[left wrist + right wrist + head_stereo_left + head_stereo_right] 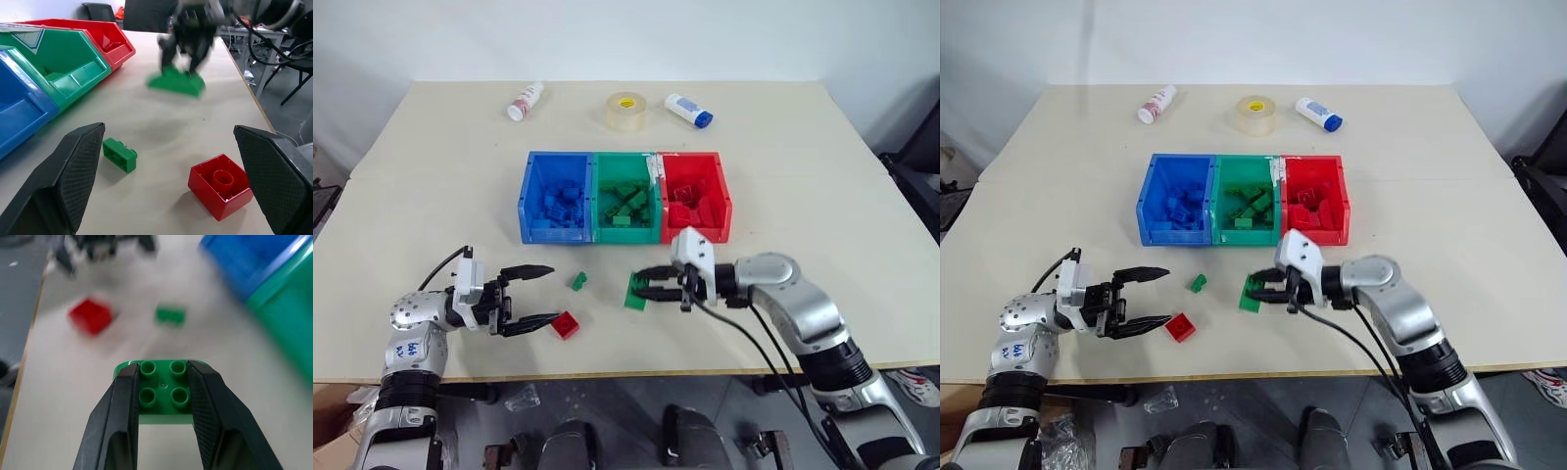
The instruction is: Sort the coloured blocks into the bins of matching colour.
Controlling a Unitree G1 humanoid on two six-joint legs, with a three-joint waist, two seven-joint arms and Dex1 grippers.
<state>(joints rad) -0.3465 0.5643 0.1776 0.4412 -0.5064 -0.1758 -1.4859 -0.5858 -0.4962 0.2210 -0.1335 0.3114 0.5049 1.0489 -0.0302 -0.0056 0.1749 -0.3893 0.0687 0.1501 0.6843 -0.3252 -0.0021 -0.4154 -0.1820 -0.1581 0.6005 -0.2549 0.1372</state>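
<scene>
My right gripper (644, 282) is shut on a green studded brick (163, 392), holding it just above the table in front of the green bin (626, 162). That brick (635, 292) hangs tilted at the fingertips. My left gripper (540, 294) stands open and level near the table's front left. A red brick (566, 324) lies just past its lower fingertip, and a small green brick (578, 281) lies between the two grippers. The blue bin (530, 191), the green bin and the red bin (720, 186) stand joined in a row mid-table, each with several bricks of its own colour inside.
At the table's far edge lie a white bottle with a red label (525, 101), a clear tape roll (626, 111) and a white bottle with a blue cap (688, 110). The table's front edge (607, 375) runs close under both grippers.
</scene>
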